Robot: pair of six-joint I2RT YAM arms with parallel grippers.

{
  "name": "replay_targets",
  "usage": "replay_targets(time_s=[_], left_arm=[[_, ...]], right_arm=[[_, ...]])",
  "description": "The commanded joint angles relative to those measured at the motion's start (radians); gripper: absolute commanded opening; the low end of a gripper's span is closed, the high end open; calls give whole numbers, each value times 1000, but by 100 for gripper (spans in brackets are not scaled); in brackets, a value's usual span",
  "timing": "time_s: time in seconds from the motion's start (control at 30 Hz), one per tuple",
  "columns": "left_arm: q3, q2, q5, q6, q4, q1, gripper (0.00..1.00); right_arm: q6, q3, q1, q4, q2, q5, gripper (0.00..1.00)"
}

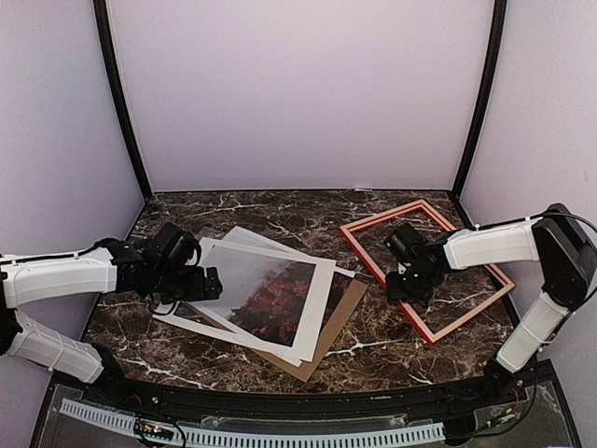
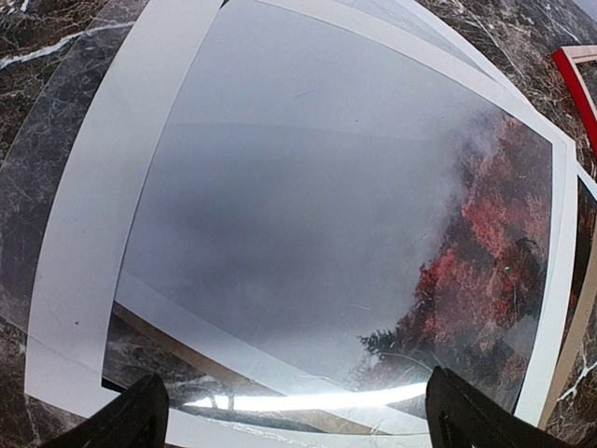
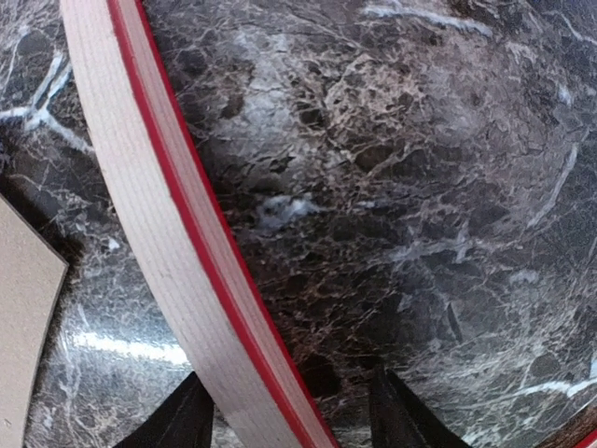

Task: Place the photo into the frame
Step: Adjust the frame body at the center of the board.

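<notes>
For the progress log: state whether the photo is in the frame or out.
Out. The photo lies left of the frame, apart from it; only marble shows inside the frame.

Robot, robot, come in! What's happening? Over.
Left gripper open over photo. Right gripper open, straddling frame rail. Photo atop loose sheets, outside frame.

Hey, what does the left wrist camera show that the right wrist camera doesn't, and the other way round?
Only the left wrist: the photo, face up, with the white mat showing around it, seen past the open left gripper. Only the right wrist: the pale side of the frame close up, its rail passing between the fingers of the open right gripper. Both: the marble table, some of the frame (just a red corner in the left wrist view), and a bit of brown cardboard.
</notes>
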Motion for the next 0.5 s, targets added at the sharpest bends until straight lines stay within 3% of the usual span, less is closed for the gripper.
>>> replay_targets(time_s=[0.0, 0.17, 0.3, 0.47], left_arm=[[-45, -42, 61, 30, -51, 58, 99], [-126, -140, 172, 24, -75, 132, 99], [-163, -204, 236, -10, -116, 135, 99], [-239, -252, 340, -90, -97, 135, 99]], right_arm=[[-16, 28, 7, 10, -29, 60, 67], [-104, 100, 54, 39, -92, 42, 97], [-188, 196, 73, 99, -47, -73, 99], [-256, 395, 89, 121, 123, -196, 99]])
